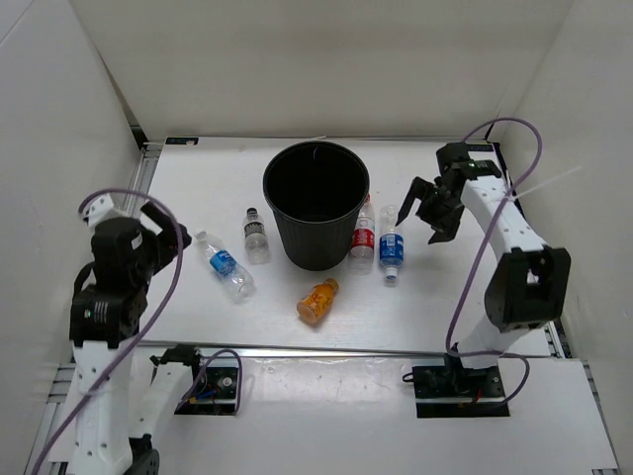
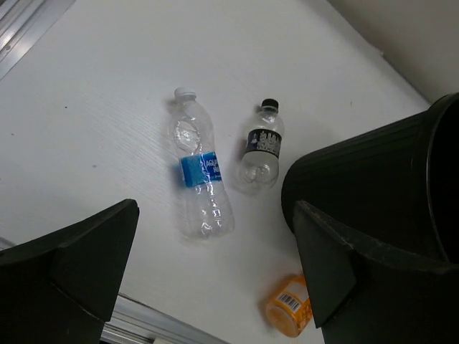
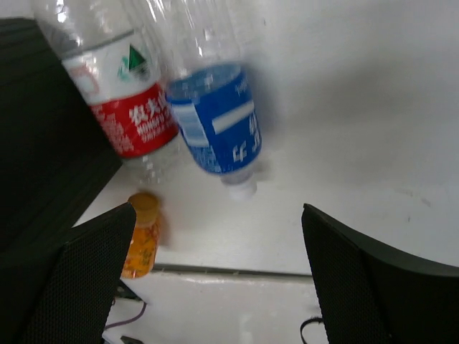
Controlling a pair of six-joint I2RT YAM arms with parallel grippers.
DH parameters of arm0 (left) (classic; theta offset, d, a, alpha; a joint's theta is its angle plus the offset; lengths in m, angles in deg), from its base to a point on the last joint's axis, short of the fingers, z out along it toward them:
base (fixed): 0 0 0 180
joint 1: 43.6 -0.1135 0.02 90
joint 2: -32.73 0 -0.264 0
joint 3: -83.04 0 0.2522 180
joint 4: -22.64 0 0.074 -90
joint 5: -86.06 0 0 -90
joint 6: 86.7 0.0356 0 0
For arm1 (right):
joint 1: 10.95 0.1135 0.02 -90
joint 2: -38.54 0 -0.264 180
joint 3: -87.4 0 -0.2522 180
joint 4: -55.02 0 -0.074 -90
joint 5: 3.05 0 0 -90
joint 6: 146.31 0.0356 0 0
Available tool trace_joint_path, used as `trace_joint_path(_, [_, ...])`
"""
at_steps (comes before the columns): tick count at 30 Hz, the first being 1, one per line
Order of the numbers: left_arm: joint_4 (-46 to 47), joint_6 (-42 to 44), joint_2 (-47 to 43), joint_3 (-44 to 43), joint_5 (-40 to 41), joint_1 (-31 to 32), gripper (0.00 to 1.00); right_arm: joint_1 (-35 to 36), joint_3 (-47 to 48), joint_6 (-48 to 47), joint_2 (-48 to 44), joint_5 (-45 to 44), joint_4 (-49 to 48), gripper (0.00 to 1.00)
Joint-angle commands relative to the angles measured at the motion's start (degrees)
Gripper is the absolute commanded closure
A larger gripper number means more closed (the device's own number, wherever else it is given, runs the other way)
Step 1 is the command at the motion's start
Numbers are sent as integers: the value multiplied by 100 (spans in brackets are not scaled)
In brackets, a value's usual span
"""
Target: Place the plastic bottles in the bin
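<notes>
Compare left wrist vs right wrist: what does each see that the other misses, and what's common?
Left wrist only: the left blue-label bottle and the black-capped bottle, lying side by side on the table, apart from each other.
Right wrist only: the red-label bottle and the right blue-label bottle, close together beside the bin.
Both: the black bin at the frame edge, and the orange bottle lying on its side near the table's front edge.
</notes>
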Motion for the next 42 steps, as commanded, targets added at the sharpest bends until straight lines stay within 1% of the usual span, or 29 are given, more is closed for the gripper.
trace_joint_path(1, [-122, 787, 825, -391, -714, 16, 1, 76, 424, -383, 545, -69, -473, 0])
trace_joint_path(3, [-324, 902, 1045, -603, -601, 16, 1, 137, 538, -445, 880, -79, -605, 0])
trace_joint_path(5, [-325, 903, 1116, -832, -529, 16, 1, 137, 539, -524, 1143, 26, -860, 0])
trace_joint_path(7, [-378, 798, 1116, -947, -476, 16, 1, 190, 714, -578, 1380, 88, -860, 0])
trace_joint_path(8, [-378, 797, 1116, -947, -476, 16, 1, 190, 767, -578, 1599, 88, -860, 0])
trace_joint_path(9, [-378, 867, 1116, -947, -755, 16, 1, 190, 767, -638, 1680, 158, -913, 0])
trace_joint_path(11, [-430, 867, 1178, -947, -889, 16, 1, 242, 829, -639, 1899, 159, -965, 0])
trace_joint_path(16, [-562, 762, 1231, -842, -837, 16, 1, 296, 829, -701, 2330, 159, -1019, 0])
trace_joint_path(17, [-614, 762, 1231, -842, -837, 16, 1, 296, 829, -701, 2331, 159, -1019, 2])
trace_joint_path(22, [-720, 762, 1283, -973, -582, 16, 1, 296, 689, -753, 2542, 220, -1071, 17])
trace_joint_path(24, [-720, 762, 1354, -1026, -512, 16, 1, 296, 566, -753, 2542, 281, -1124, 21])
trace_joint_path(27, [-642, 762, 1424, -1026, -512, 16, 1, 173, 127, -692, 2253, 282, -1194, 47])
trace_joint_path(28, [-641, 762, 1485, -965, -512, 16, 1, 86, -31, -692, 1982, 229, -1264, 57])
trace_joint_path(29, [-580, 692, 1485, -965, -512, 16, 1, 32, -337, -587, 1814, 159, -1334, 59])
trace_joint_path(30, [-519, 692, 1538, -965, -512, 16, 1, -125, -453, -421, 1447, 80, -1335, 60])
trace_joint_path(31, [-518, 639, 1538, -912, -512, 16, 1, -222, -532, -341, 1234, 79, -1335, 60])
trace_joint_path(32, [-457, 639, 1599, -912, -564, 16, 1, -327, -585, -271, 1015, 27, -1257, 64])
trace_joint_path(33, [-457, 587, 1669, -912, -564, 16, 1, -537, -586, -218, 795, 27, -1186, 65])
trace_joint_path(34, [-405, 586, 1670, -982, -651, 16, 1, -626, -438, -217, 340, -26, -1107, 67])
trace_joint_path(36, [-352, 638, 1819, -1043, -652, 16, 1, -846, 26, -217, -66, 87, -765, 69])
trace_joint_path(37, [-351, 639, 1819, -1044, -652, 16, 1, -847, 351, -217, -147, 184, -616, 71])
trace_joint_path(38, [-351, 691, 1872, -1044, -652, 16, 1, -847, 885, -113, -226, 350, -536, 73])
trace_joint_path(39, [-351, 692, 1872, -1044, -652, 16, 1, -847, 1099, 1, -366, 604, -535, 73])
trace_joint_path(40, [-351, 692, 1872, -1044, -652, 16, 1, -734, 1319, 90, -367, 972, -605, 75])
trace_joint_path(41, [-299, 692, 1872, -1044, -652, 16, 1, -628, 1556, 143, -428, 1063, -727, 75])
trace_joint_path(42, [-299, 692, 1924, -1044, -652, 16, 1, -401, 2107, 213, -429, 1064, -729, 75])
